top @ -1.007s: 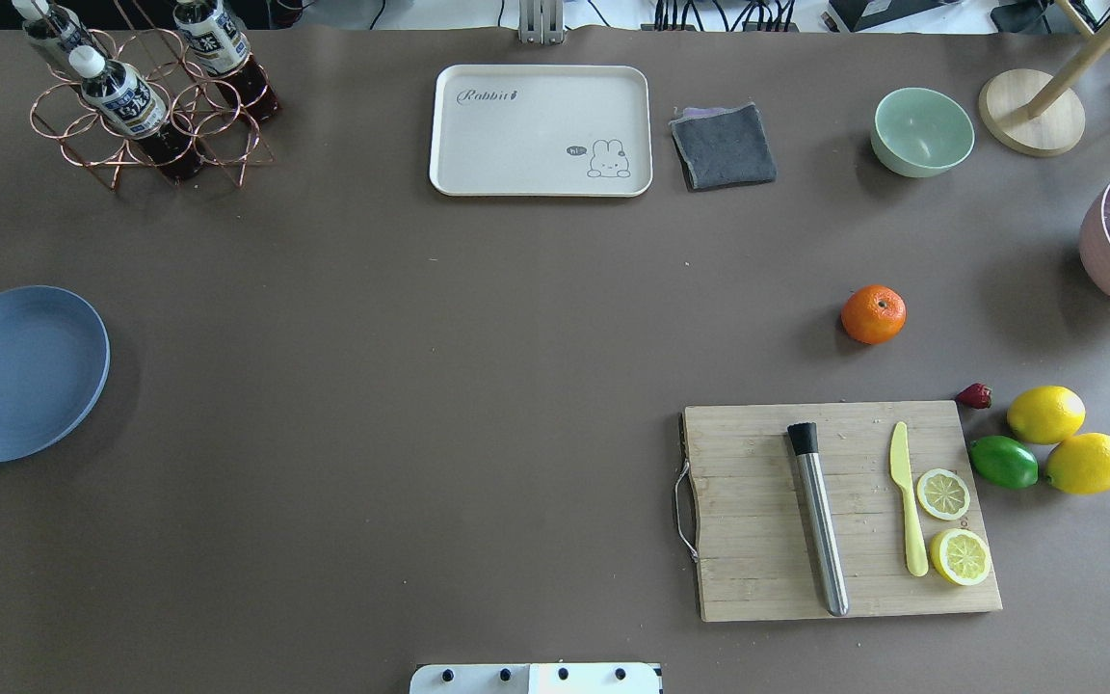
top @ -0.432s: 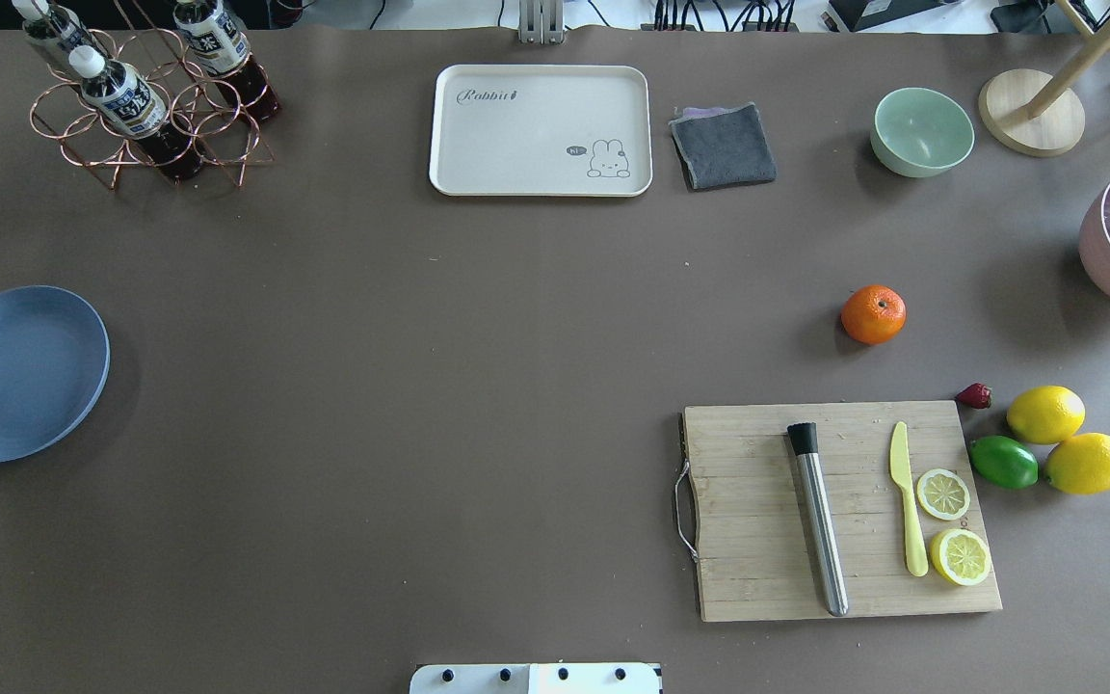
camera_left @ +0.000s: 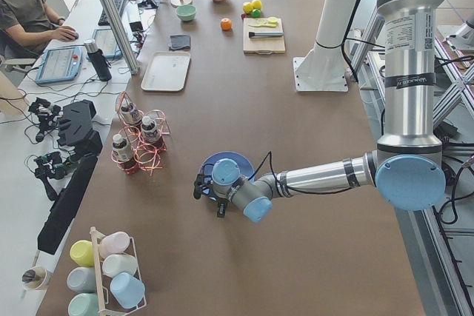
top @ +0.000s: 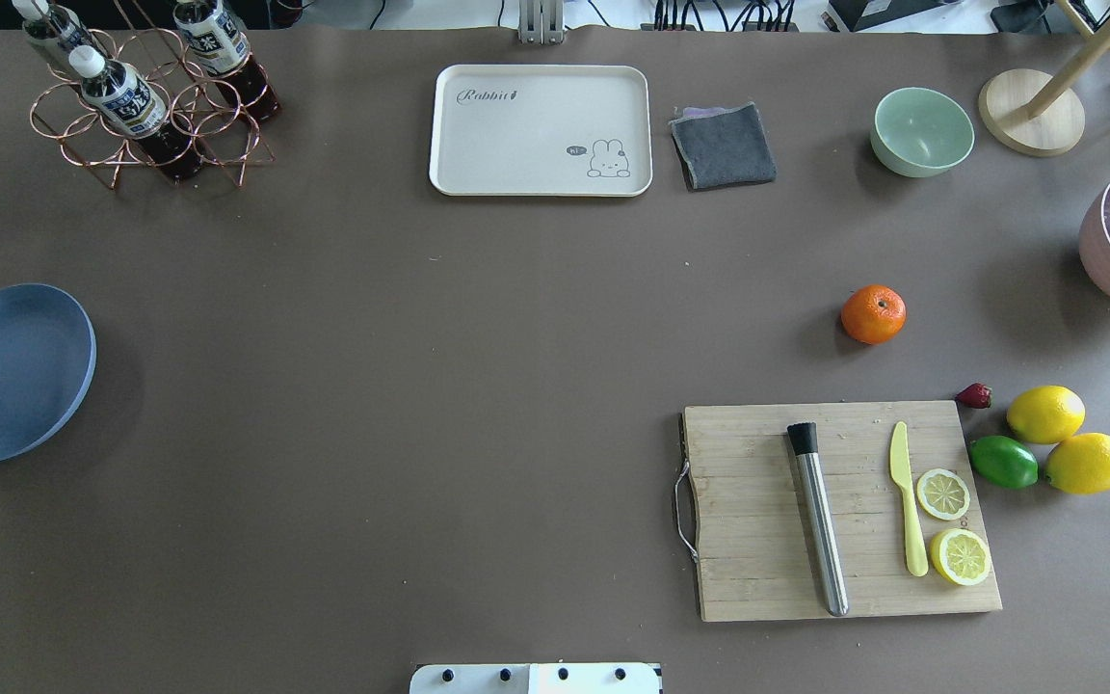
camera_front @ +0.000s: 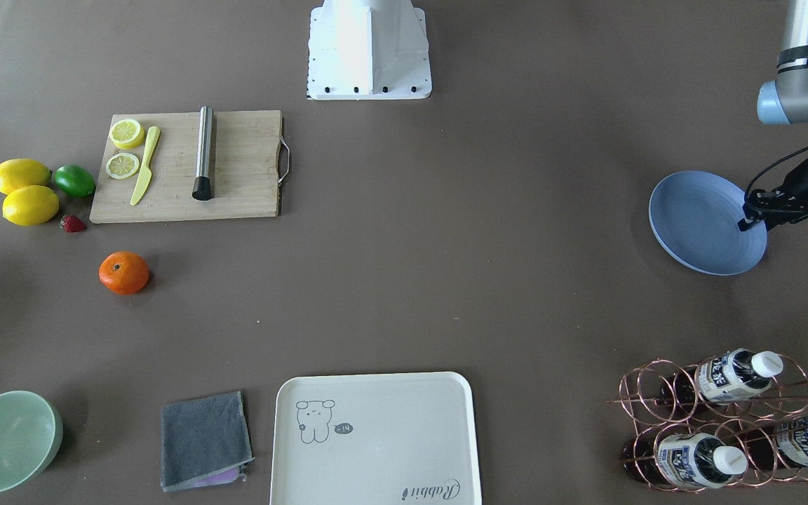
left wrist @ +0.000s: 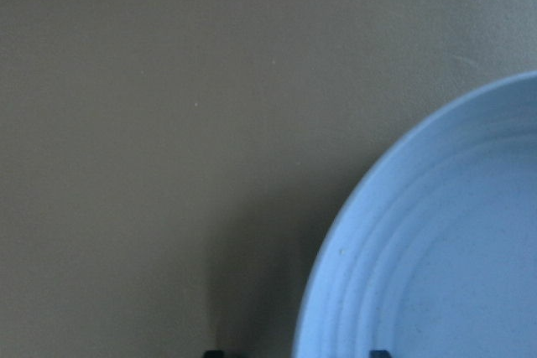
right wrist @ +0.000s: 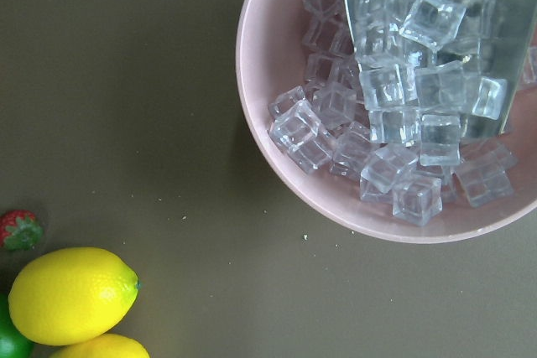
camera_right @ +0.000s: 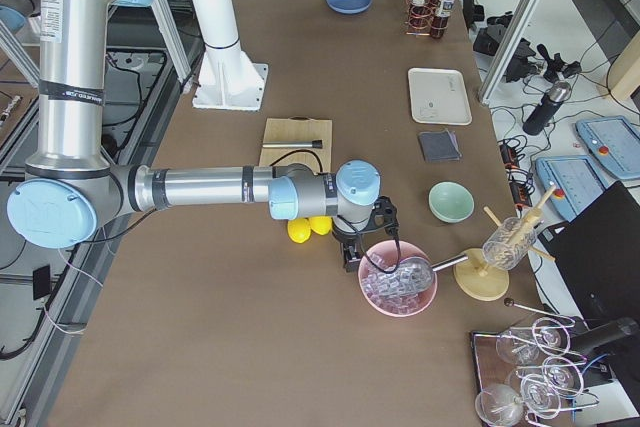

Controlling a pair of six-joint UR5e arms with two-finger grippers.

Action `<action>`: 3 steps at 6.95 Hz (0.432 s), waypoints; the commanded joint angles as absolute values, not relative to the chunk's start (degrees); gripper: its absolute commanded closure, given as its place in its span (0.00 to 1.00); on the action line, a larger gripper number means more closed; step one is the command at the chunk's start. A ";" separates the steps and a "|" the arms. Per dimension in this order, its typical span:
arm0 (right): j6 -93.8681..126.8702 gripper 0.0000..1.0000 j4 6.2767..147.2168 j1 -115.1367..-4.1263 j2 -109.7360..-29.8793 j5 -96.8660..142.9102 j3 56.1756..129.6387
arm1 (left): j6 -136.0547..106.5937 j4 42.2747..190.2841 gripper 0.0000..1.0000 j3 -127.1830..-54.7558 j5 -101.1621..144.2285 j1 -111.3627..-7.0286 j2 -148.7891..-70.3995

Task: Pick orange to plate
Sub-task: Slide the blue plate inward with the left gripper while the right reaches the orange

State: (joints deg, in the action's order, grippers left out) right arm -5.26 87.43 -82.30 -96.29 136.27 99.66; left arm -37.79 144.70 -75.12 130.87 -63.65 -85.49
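Overhead exterior view puts the orange (top: 873, 314) on the table at 12 o'clock from the board (top: 748, 511), untouched and well apart from the plate (top: 25, 386) at the 9 o'clock edge. The left gripper (camera_front: 749, 216) straddles the plate's rim, jaws apart. The right gripper (camera_right: 352, 247) hovers beside the ice bowl (right wrist: 252, 106); its jaws are open. Picking looks under way. Next, the right arm likely must swing over the orange and descend.

The plate (top: 25, 386) looks matt, the orange (top: 873, 314) dimpled, the board (top: 748, 511) wooden (muddler (top: 820, 530): brushed metal).
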 commanded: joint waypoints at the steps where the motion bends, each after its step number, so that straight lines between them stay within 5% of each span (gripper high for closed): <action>1: -5.19 0.00 87.36 -82.27 -96.15 136.49 100.11 | -40.07 145.02 1.00 -75.67 131.31 -63.19 -85.87; 3: -4.66 0.00 87.45 -81.13 -93.71 139.03 100.11 | -48.29 144.41 1.00 -80.83 137.24 -63.19 -88.49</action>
